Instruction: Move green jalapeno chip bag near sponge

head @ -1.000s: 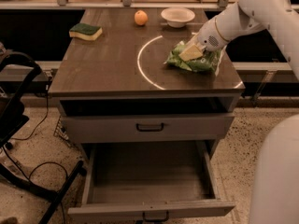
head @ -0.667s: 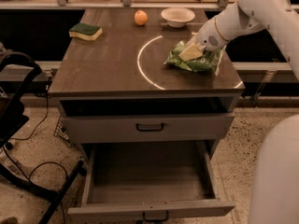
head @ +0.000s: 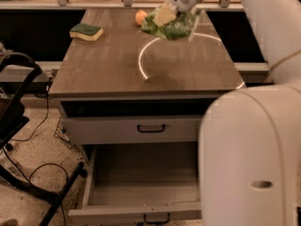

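tool (head: 163,17) holds chip bag (head: 177,28) above brown cabinet top (head: 106,62).

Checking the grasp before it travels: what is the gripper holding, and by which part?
The gripper holds the green jalapeno chip bag, pinching its upper left part, at the far end of the table beside the orange fruit.

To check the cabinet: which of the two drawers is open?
The bottom drawer, pulled out toward the camera; the upper drawer is shut. The gripper holds the green jalapeno chip bag above the far end of the table.
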`<state>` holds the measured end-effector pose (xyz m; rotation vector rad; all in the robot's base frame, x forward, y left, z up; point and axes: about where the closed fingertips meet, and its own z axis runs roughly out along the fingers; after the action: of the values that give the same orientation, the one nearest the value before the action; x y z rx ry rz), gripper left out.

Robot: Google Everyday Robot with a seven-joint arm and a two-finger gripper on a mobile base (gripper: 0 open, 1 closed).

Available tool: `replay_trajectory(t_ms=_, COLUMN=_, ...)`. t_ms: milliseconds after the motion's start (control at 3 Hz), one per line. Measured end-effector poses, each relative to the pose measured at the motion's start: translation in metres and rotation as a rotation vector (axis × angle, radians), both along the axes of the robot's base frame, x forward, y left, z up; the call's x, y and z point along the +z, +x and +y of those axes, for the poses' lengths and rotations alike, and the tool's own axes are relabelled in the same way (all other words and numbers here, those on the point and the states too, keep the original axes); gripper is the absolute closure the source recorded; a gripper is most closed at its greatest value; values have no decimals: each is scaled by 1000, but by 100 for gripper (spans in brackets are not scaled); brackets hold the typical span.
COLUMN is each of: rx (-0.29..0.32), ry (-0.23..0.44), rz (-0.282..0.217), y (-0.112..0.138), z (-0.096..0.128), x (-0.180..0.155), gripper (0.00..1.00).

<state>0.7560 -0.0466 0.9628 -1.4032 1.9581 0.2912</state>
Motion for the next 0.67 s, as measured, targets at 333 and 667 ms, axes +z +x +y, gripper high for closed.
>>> replay_trajectory(t_ms=333, rx=21, ry=2, rz=-60, y=13, z=63, x=46, gripper=100)
replay_trajectory(t_ms=667, rx=33, ry=18, rz=-102, y=17, z=84, x=67, gripper=100)
